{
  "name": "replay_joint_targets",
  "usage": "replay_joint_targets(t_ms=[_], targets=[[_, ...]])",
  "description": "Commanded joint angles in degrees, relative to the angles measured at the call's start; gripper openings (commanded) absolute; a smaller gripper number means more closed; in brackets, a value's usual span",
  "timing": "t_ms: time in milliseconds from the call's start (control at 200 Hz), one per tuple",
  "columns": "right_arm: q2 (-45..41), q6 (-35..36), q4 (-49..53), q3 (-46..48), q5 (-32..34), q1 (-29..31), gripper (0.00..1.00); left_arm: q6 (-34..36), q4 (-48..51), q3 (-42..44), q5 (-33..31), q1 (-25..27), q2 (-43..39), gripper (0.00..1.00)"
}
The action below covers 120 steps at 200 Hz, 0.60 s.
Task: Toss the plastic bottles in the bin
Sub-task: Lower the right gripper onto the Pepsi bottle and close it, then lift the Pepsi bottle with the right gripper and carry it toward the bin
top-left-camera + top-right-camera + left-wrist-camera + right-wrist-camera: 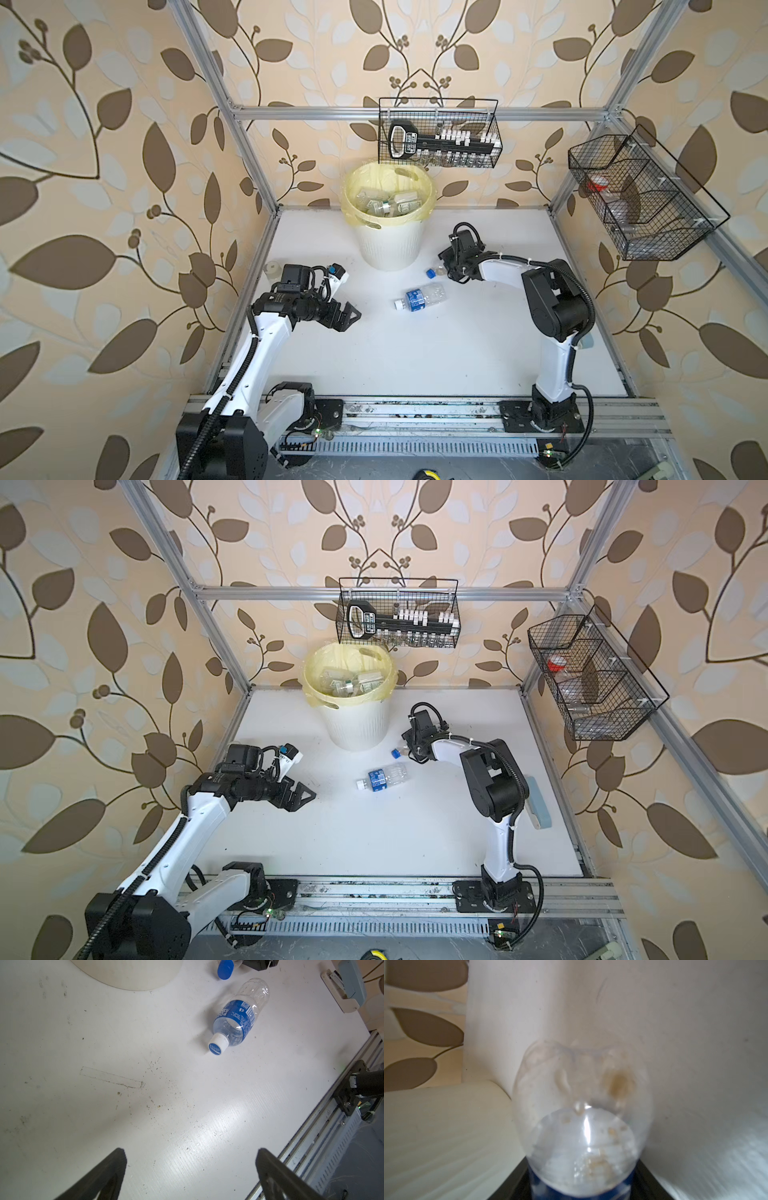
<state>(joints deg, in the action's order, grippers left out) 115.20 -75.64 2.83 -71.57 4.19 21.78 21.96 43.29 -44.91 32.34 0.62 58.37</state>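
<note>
A clear plastic bottle with a blue label and white cap (422, 297) (384, 777) (239, 1016) lies on its side mid-table. A second clear bottle with a blue cap (432, 272) (397, 752) (225, 969) lies just right of the bin's foot. My right gripper (446, 270) (409, 750) (581, 1178) is shut on it, and its clear body (581, 1105) fills the space between the black fingers. The cream ribbed bin (386, 249) (357, 729) with its yellow bag holds several bottles (386, 203). My left gripper (351, 318) (305, 796) (191, 1159) hovers open and empty, left of the lying bottle.
Black wire baskets hang on the back rail (440, 133) and the right frame (640, 199). A white jar (272, 270) stands by the left table edge behind my left arm. A blue-grey device (538, 804) (349, 985) lies at the right edge. The arm-base rail (415, 415) runs along the front.
</note>
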Motion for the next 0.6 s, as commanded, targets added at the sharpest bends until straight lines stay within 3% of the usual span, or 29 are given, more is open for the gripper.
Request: replay_joint_targets(t_ms=[0, 200, 595], targets=[[-0.3, 4.1, 0.3, 1.9, -3.1, -0.4, 0.55, 0.2, 0.0, -1.1, -0.4, -0.7, 0.1, 0.99], [-5.3, 2.9, -8.8, 11.5, -7.0, -2.6, 0.53, 0.1, 0.0, -1.1, -0.9, -0.7, 0.7, 0.99], [-21.1, 7.9, -8.5, 21.8, -9.5, -5.8, 0.52, 2.6, 1.8, -1.1, 3.1, -0.7, -1.7, 0.99]])
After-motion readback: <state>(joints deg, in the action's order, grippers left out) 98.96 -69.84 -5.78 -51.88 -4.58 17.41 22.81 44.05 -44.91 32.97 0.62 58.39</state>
